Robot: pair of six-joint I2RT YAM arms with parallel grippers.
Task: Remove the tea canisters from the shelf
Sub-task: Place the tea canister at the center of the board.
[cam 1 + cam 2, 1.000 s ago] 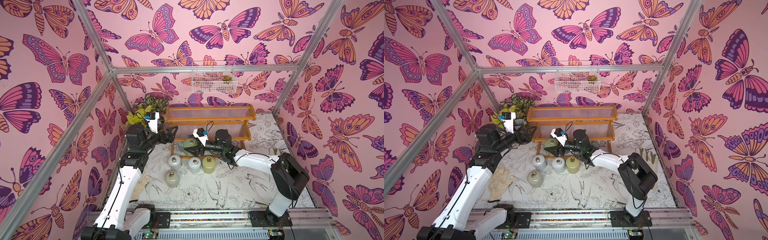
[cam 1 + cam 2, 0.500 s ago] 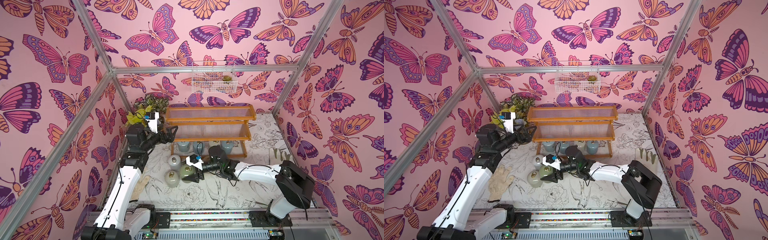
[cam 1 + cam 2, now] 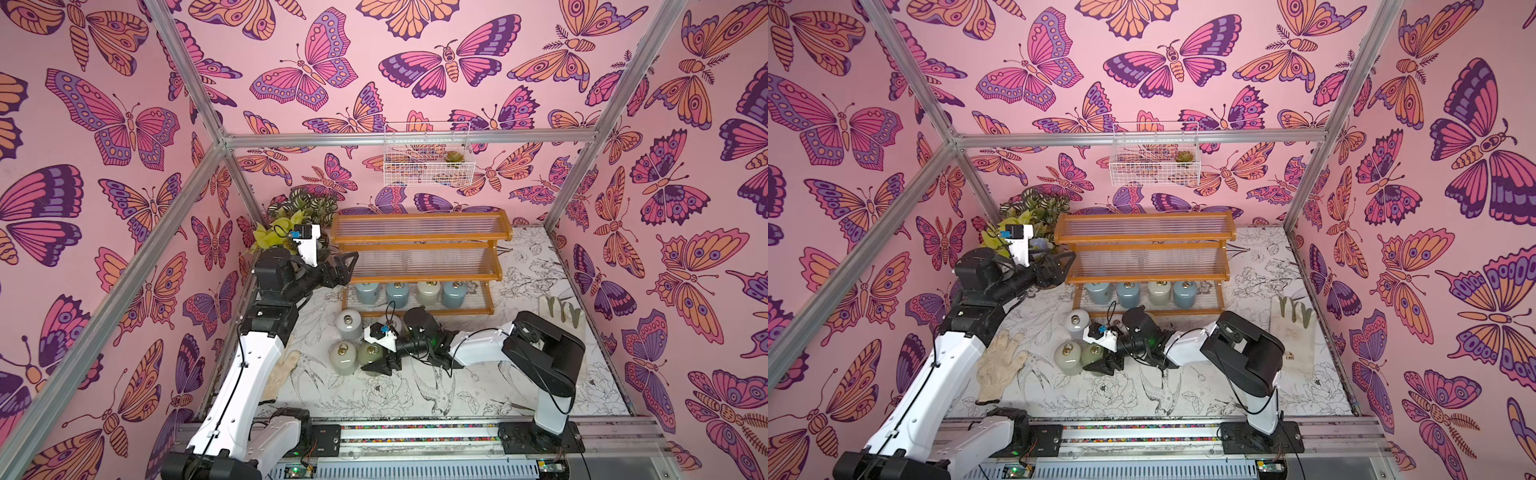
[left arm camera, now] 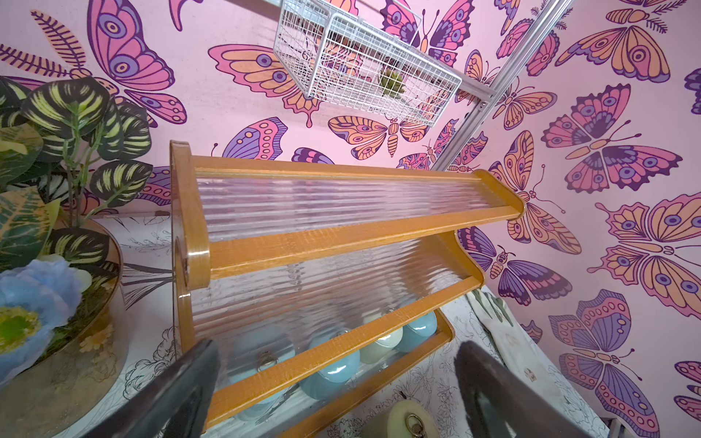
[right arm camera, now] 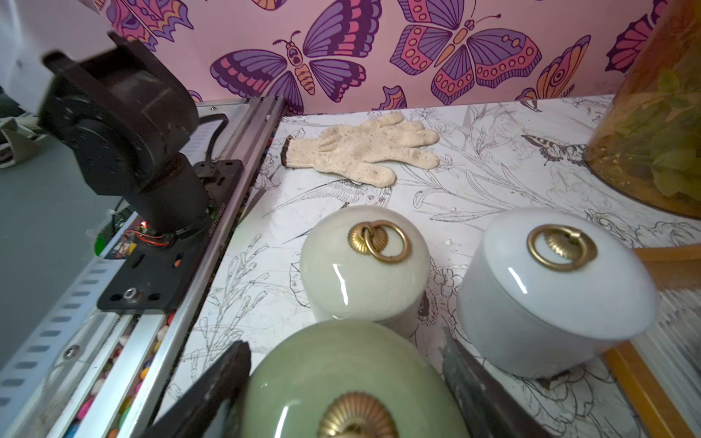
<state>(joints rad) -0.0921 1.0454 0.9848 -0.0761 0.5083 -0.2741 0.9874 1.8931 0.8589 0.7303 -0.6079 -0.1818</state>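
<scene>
1. The right gripper (image 3: 379, 365) pinches the sage-green glossy domed tea canister (image 3: 368, 352), down at table level.
2. Four blue-grey and cream glossy canisters (image 3: 397, 293) sit on the bottom tier of the orange-framed ribbed shelf (image 3: 419, 239), at 4 o'clock from the spread, seemingly nearer left gripper (image 3: 348, 266).

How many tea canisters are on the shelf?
4, side by side on the shelf bottom tier: grey-blue canister, blue canister, cream canister, end blue canister. Upper tiers bare.

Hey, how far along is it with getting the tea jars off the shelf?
Done: the shelf's upper two tiers hold no jars, and a white jar and a cream jar stand on the table. The right arm may hide others. In hand: the right pincer is shut on a green jar beside them; the left pincer hangs open by the shelf. Left: four jars on the bottom tier.
</scene>
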